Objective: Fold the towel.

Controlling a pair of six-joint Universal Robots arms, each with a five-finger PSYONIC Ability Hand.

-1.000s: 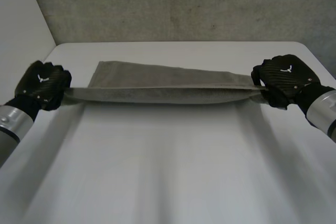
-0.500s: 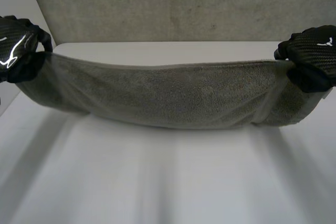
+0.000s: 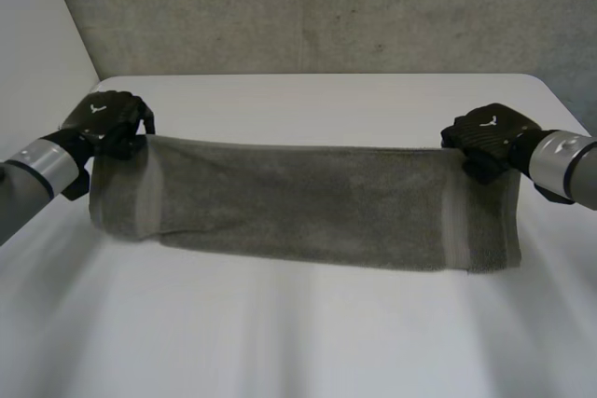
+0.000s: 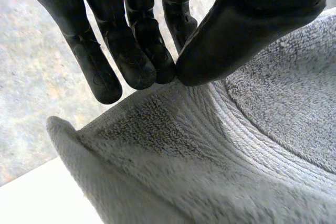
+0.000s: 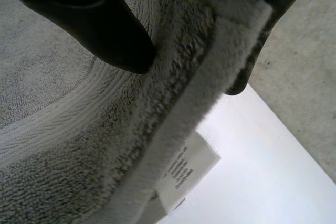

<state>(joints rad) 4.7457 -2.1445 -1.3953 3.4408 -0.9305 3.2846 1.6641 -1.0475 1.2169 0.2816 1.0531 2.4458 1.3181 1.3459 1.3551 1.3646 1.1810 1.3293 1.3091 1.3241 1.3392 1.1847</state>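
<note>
Towel (image 3: 308, 202) stretched over white table (image 3: 298, 333), left hand (image 3: 107, 118) pinching one top corner, right hand (image 3: 490, 137) pinching the other, its fingers half hidden by cloth, label (image 5: 184, 174) dangling, concrete wall (image 3: 326, 6) behind

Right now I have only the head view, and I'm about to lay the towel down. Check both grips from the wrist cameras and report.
Observer: In the left wrist view, the left hand pinches the towel at its top edge between thumb tip and fingertips. It is a shallow bite.
Operator: Now the right one.
Observer: The right hand has its thumb pressed on the towel's face just inside the hem, with its fingers behind the hem.
Operator: Report anything hanging off that end.
Observer: A white printed label hangs from the towel below the hem, near that hand.
</note>
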